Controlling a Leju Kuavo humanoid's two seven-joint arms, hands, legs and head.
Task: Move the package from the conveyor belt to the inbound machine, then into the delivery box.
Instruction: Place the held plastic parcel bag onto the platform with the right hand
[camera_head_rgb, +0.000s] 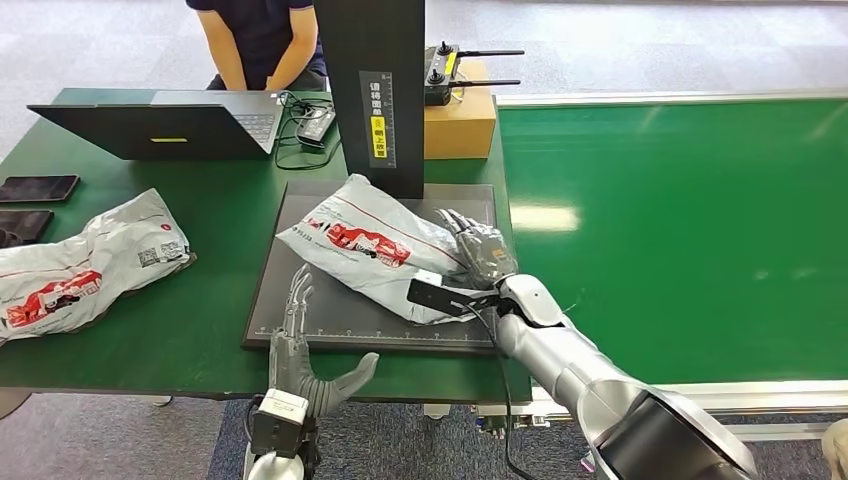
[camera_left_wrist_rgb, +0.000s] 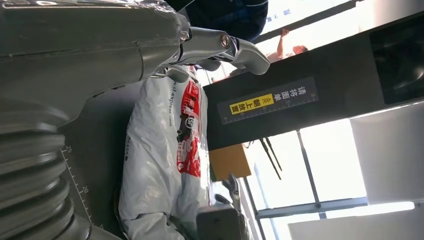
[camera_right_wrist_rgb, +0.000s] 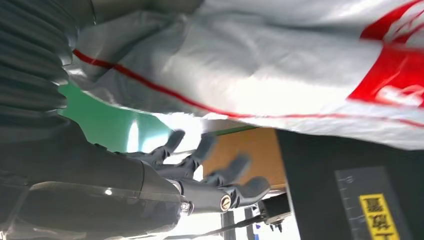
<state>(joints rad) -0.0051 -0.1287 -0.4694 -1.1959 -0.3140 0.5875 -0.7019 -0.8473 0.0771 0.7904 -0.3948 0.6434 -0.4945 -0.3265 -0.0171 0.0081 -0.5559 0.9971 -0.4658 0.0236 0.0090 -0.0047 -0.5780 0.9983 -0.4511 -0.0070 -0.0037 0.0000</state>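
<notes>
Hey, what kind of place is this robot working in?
Probably a parcel sorting or logistics test station: a green conveyor belt, a printed courier package lying on a black scanning platform under a dark post, and another package on the table.

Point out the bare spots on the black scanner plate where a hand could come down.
The plate is bare along its front edge, between the package and the left hand, and in a strip down its left side. Its far right corner, beside the black post, is bare too. The right side is crowded by the right hand against the package.
</notes>
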